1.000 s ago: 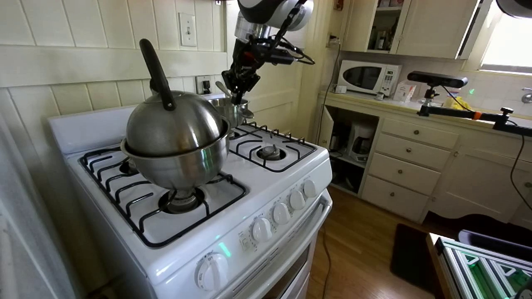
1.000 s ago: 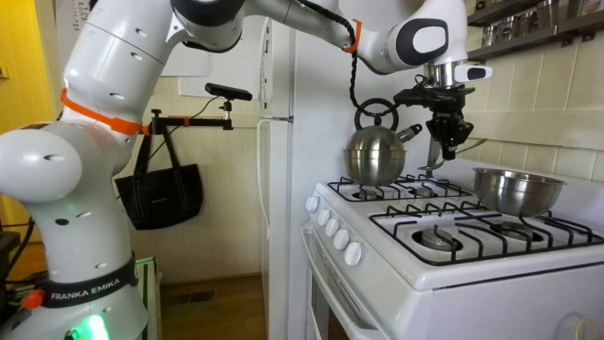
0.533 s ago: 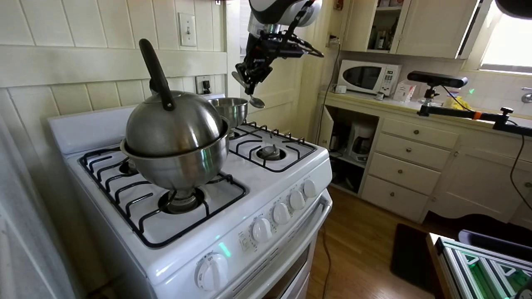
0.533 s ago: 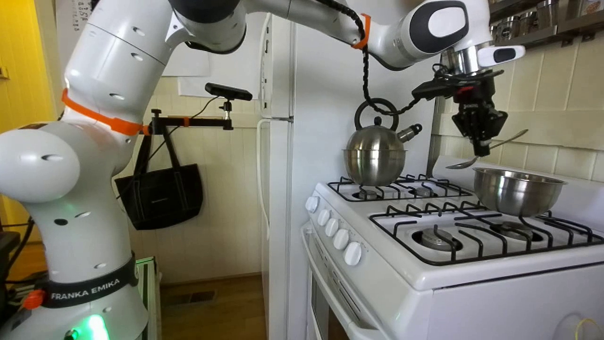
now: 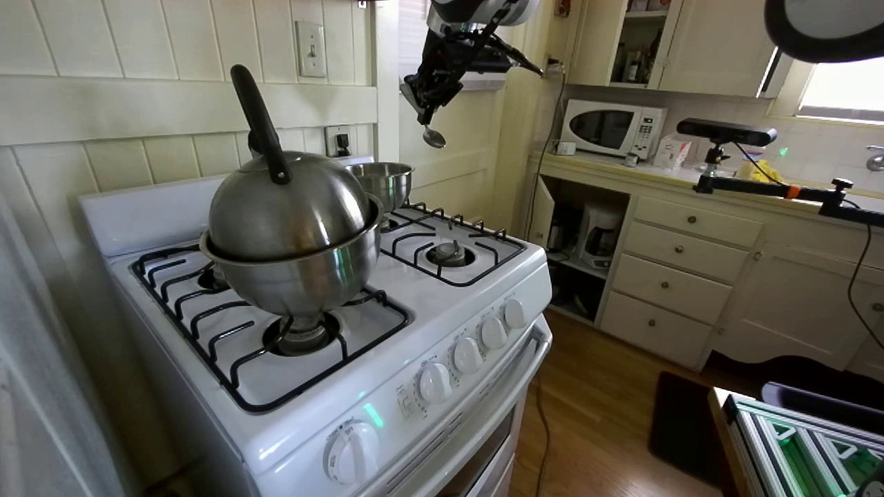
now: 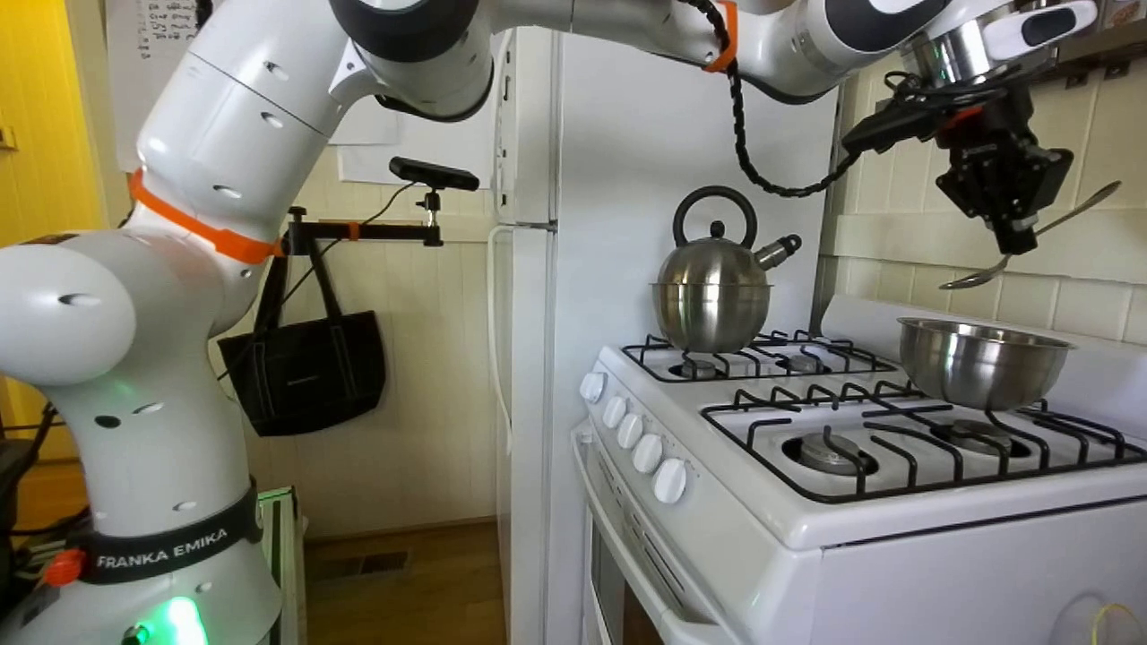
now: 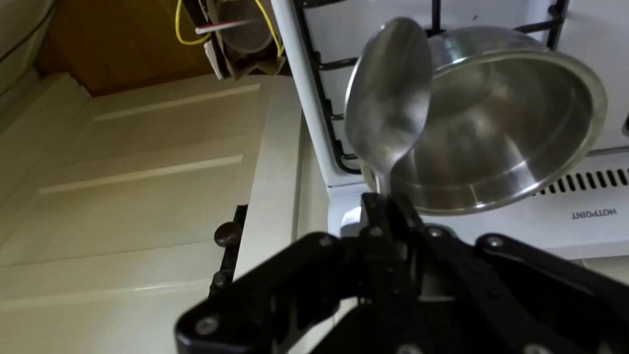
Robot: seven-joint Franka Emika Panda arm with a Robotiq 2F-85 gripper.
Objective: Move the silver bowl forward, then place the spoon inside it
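Observation:
The silver bowl (image 6: 981,367) stands upright on a stove grate near the back panel. It also shows in an exterior view (image 5: 390,188), partly hidden behind the kettle, and in the wrist view (image 7: 501,128), where its visible inside looks empty. My gripper (image 6: 1017,240) is shut on the spoon's handle and holds it in the air, higher than the bowl's rim. The spoon (image 6: 977,279) is tilted, its head low and its handle end high. In the wrist view the spoon's head (image 7: 390,88) overlaps the bowl's left rim; they are apart.
A steel kettle (image 5: 290,207) with a tall black handle and a bowl-shaped lower part stands on a front burner. Black grates (image 6: 905,439) cover the white stove (image 6: 806,528). The wall (image 6: 1004,237) is close behind the gripper, and a refrigerator (image 6: 618,179) stands beyond the stove.
My gripper has moved up and to the right in both exterior views, carrying the spoon away from the kettle's side. The bowl and kettle have not moved.

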